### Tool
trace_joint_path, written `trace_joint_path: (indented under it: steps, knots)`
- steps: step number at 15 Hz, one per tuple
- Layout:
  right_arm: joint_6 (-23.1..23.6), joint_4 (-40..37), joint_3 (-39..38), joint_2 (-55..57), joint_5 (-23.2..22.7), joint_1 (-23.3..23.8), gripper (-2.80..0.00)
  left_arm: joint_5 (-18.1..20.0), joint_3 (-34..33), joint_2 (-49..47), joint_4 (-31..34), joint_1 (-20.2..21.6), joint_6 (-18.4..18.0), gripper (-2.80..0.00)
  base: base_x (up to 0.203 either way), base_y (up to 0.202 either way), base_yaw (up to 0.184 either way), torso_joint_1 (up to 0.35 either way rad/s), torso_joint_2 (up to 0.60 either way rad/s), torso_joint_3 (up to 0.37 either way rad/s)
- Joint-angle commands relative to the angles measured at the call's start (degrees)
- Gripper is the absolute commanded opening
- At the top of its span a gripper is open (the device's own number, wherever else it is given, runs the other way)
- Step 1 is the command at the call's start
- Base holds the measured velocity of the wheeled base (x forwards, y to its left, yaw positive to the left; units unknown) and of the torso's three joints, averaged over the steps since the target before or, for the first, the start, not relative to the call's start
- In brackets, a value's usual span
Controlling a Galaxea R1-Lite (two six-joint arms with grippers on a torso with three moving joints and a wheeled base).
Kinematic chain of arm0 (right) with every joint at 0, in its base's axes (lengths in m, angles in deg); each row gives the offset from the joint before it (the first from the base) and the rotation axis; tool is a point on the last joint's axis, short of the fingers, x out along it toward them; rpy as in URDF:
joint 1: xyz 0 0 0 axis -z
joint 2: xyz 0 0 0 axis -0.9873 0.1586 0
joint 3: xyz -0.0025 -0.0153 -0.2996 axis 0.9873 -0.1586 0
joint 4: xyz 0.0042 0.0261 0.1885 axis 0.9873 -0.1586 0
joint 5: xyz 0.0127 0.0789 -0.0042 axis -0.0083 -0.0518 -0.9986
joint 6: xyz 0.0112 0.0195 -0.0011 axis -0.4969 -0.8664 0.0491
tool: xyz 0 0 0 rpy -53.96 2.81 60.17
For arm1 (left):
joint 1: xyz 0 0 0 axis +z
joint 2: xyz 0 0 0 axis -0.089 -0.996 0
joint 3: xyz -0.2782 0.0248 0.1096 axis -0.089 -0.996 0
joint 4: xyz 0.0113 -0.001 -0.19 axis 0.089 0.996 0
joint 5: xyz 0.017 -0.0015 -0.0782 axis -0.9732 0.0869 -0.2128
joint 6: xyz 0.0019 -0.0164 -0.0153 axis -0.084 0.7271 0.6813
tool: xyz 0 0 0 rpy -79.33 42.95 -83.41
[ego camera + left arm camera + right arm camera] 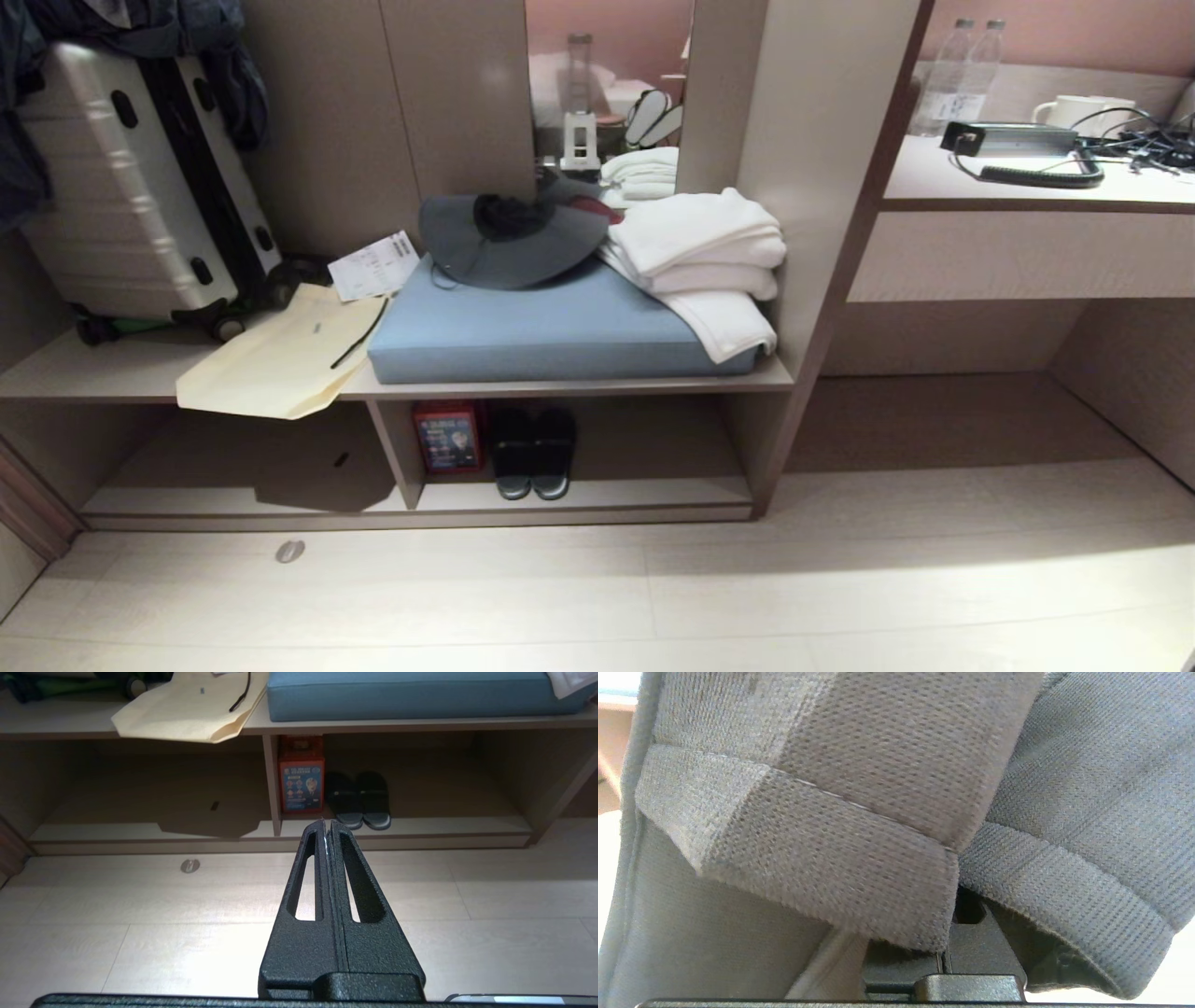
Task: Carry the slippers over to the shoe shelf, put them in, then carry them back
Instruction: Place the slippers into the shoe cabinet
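**Slippers gripped in right tool, shelf drop-off pending**

Right tool was clamped on the slippers: grey woven fabric filled the right wrist view, both slip-ons bunched together at the tool and draped over it. The pinch point itself was hidden by cloth. Left tool was clenched on nothing, held over the pale floor and aimed at the shoe shelf. Neither arm showed in the head view.

Shoe shelf sat straight ahead, a low open compartment under the bench surface. Its right bay already held a chunkier black pair, heels out, just beside a red box against the divider. Free space remained right of the black pair. Blue cushion, hat, towels and a paper bag lay on the bench above; suitcase stood at far left.

Judged progress: pickup done, carry nearly done. Left: place in the shelf, release, re-grasp, return trip.
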Motion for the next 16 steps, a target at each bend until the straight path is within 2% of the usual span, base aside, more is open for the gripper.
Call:
trace_joint_path:
  steps: [1, 7, 16]
  knots:
    - [0.1, 0.0, 0.0, 0.0, 0.0, 0.0, -2.80, 0.0, 0.0, 0.0, 0.0, 0.1, 0.0, -2.80, 0.198, 0.000, -0.001, 0.002, 0.00, -0.002]
    - [0.1, 0.0, 0.0, 0.0, 0.0, 0.0, -2.80, 0.0, 0.0, 0.0, 0.0, 0.0, 0.0, -2.80, 0.180, 0.000, -0.001, 0.002, 0.00, -0.003]
    - [0.0, 0.1, 0.0, 0.0, 0.0, 0.0, -2.80, 0.0, 0.0, 0.0, 0.0, 0.1, 0.1, -2.80, 0.000, 0.000, 0.000, 0.003, 0.00, -0.174]
